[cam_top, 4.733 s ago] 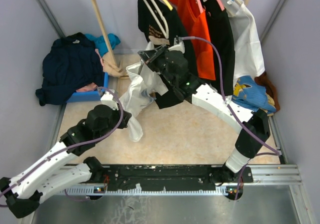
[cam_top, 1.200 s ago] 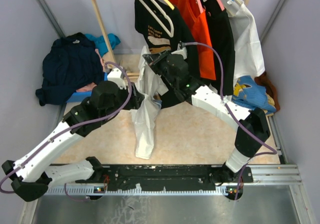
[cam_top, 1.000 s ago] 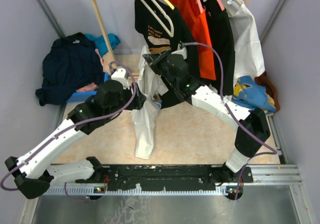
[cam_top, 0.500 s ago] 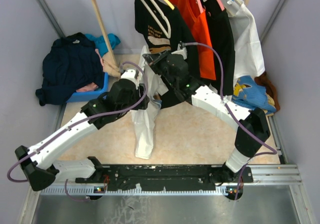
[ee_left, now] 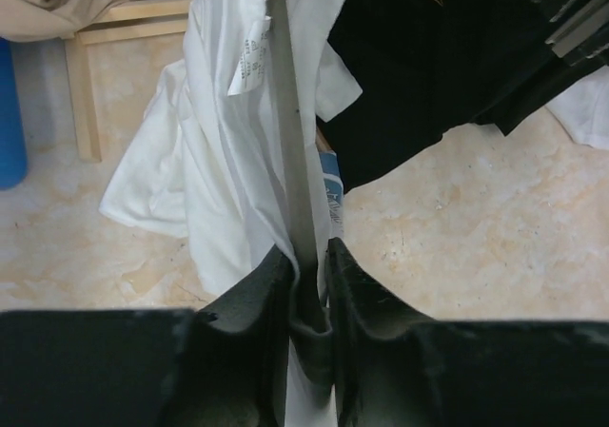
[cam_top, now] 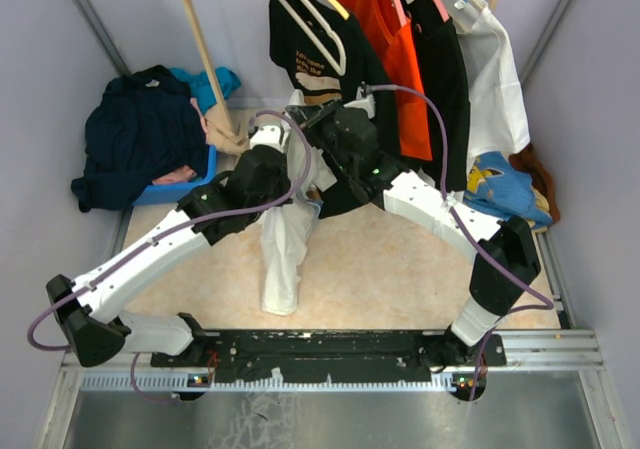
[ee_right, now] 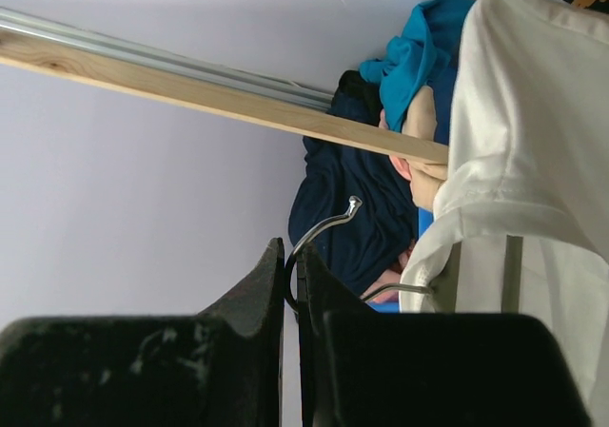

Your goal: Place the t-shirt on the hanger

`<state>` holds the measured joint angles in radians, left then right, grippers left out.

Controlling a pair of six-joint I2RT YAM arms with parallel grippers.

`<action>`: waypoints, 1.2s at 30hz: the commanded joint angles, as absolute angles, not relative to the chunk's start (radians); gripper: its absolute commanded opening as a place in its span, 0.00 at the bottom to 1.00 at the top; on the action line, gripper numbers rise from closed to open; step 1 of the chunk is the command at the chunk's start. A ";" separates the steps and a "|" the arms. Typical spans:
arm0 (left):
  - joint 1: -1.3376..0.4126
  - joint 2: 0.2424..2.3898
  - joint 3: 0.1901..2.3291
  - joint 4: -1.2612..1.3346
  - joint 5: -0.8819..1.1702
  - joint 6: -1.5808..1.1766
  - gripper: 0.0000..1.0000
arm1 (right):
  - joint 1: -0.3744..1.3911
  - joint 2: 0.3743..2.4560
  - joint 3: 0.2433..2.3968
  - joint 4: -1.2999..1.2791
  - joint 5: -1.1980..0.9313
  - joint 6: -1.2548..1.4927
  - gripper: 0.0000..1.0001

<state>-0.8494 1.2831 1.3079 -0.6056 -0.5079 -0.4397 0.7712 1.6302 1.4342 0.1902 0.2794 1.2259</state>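
Pinching the grey arm of the hanger (ee_left: 290, 142), the left tool (ee_left: 309, 280) sat amid the t-shirt (ee_left: 209, 161) draped over it; the right tool (ee_right: 291, 284) gripped the wire hook (ee_right: 328, 225). Print on the care label (ee_left: 249, 56) was illegible.

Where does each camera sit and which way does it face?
Top external: above, behind the bases, looking down at the rack; both arms show.
Left wrist: wrist-mounted, looks down along the left gripper, shut on the hanger amid t-shirt folds.
Right wrist: wrist-mounted, looks leftward past the right gripper, shut on the hanger's hook, to the clothes pile.
Shared: both wrist views show hanger, t-shirt.
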 commanded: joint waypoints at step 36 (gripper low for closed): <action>-0.849 1.099 1.419 -0.730 -0.731 -0.350 0.00 | 0.736 1.462 1.323 0.281 0.059 1.214 0.81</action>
